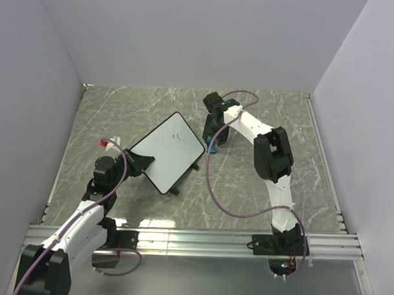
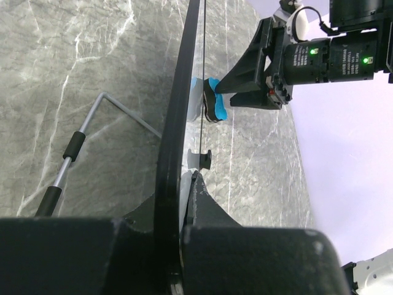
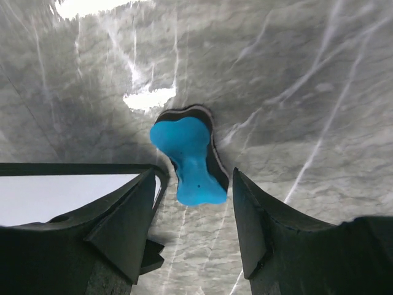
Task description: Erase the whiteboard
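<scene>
Your left jaws are clamping the whiteboard (image 1: 167, 153) by its near-left edge, holding it tilted on the desk (image 1: 276, 111). Your right jaws are hovering partly open astride the blue eraser (image 3: 189, 161) just right of it, seemingly square across its long axis.

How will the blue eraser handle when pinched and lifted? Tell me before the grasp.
The blue eraser looks small, so probably light. Its black underlayer resembles felt, so it may squash slightly when pinched. Lying flat on the table, it seems unlikely to roll, though a push could slide it.
</scene>
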Controlling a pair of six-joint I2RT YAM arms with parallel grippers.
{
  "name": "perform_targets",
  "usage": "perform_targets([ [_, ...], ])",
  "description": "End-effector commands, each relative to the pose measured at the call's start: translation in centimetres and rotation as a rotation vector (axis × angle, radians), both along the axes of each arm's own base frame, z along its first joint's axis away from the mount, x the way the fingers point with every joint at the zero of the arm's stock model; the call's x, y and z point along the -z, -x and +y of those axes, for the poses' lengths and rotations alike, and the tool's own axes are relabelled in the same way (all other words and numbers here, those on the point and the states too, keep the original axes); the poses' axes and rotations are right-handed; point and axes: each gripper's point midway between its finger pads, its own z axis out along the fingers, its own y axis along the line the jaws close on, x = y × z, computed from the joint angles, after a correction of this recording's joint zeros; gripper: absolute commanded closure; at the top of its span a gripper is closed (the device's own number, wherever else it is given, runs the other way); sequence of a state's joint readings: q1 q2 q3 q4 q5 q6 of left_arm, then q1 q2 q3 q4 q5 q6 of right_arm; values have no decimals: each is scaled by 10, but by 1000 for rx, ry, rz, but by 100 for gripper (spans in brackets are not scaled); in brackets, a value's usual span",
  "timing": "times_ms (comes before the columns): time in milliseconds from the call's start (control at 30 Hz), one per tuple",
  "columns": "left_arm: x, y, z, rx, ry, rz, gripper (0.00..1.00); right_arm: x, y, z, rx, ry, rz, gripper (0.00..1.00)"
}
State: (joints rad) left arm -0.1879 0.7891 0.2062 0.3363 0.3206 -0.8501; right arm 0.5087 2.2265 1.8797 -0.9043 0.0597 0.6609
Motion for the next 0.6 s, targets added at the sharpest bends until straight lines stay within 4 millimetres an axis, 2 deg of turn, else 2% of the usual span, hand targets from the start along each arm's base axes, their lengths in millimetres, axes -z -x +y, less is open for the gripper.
perform_targets([
  [0, 63, 38, -5, 103, -96, 222, 100, 0, -3, 7, -22, 10, -13, 40],
  [233, 63, 38, -5, 100, -96, 223, 100, 13, 1, 1, -27, 45, 13, 41],
  [433, 63, 37, -4, 94, -98, 224, 100, 23, 3, -1, -37, 61, 30, 46],
  [533, 63, 37, -4, 95, -100, 225, 100, 27, 4, -3, -38, 68, 36, 62],
  [567, 64, 37, -4, 94, -99, 227, 100, 27, 3, -3, -38, 71, 34, 73],
])
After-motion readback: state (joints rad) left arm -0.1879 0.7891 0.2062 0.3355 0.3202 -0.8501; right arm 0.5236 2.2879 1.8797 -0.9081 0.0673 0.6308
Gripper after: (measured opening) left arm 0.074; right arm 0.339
